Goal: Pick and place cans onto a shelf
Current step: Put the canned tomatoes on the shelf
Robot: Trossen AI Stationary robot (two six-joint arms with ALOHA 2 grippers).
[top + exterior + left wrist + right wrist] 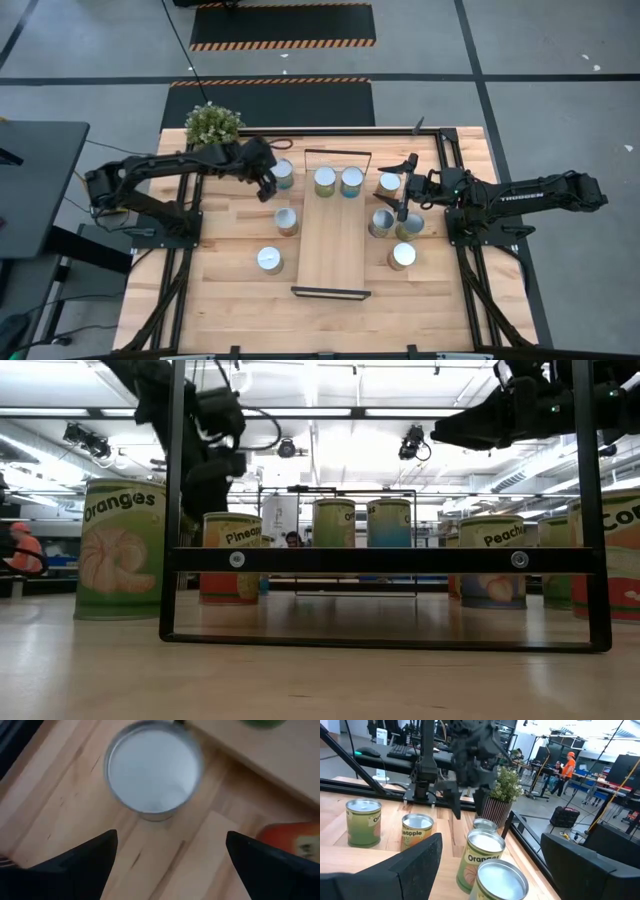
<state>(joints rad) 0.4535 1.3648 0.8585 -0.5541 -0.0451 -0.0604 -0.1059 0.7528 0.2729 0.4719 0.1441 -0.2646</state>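
Steel-topped can (pixel 154 770) is standing on the table (pixel 230 290) left of the shelf (pixel 333 245), rigid and slick-sided; the left gripper (pixel 170 855) is hovering spread above it, best clasping mid-wall. Right gripper (pixel 403 190) is hanging empty, part-spread.

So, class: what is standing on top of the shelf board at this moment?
Two cans stand side by side at the far end of the shelf. The rest of the board is bare; nothing covers it.

Left gripper (pixel 272 182) raised, jaws wide; right gripper (pixel 404 192) raised, jaws parted, empty.
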